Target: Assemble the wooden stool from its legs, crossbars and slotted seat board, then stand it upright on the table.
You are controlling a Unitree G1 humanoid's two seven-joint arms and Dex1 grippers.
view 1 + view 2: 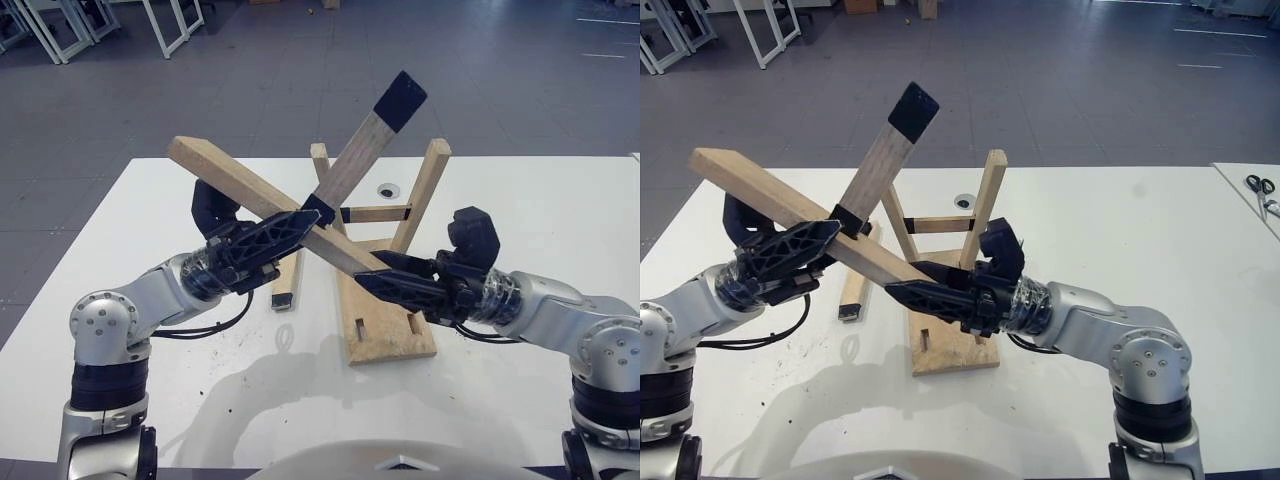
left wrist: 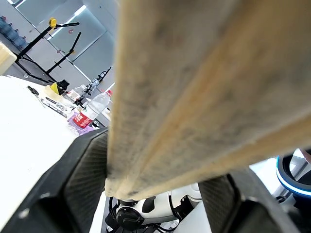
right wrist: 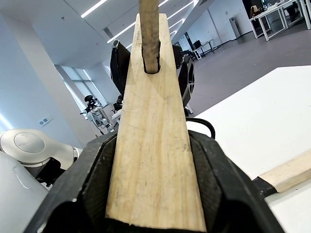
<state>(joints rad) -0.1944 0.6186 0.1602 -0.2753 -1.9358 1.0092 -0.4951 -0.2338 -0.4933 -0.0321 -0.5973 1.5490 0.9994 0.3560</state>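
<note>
Left wrist view: wooden bar [image 2: 194,97], blurred close, clamped in left gripper [image 1: 305,222]; eye views: right gripper [image 1: 368,281] clamps its lower end, seat board [image 1: 390,342] below both jaws on white table [image 1: 540,210], grey floor [image 1: 300,80] beyond.

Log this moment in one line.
left claw: shut on wooden bar; right claw: shut on wooden bar; black-tipped crossbar: in leg's notch, midair; seat board: flat on table

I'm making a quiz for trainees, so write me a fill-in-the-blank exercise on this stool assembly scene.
The light wooden crossbar crossing the long plain wooden leg has a ___ tip.
The right gripper is ___ on that leg's lower end.
The slotted wooden seat board lies on the white ___.
Its two upright legs are joined by one ___.
Missing words: black; shut; table; crossbar.
</note>
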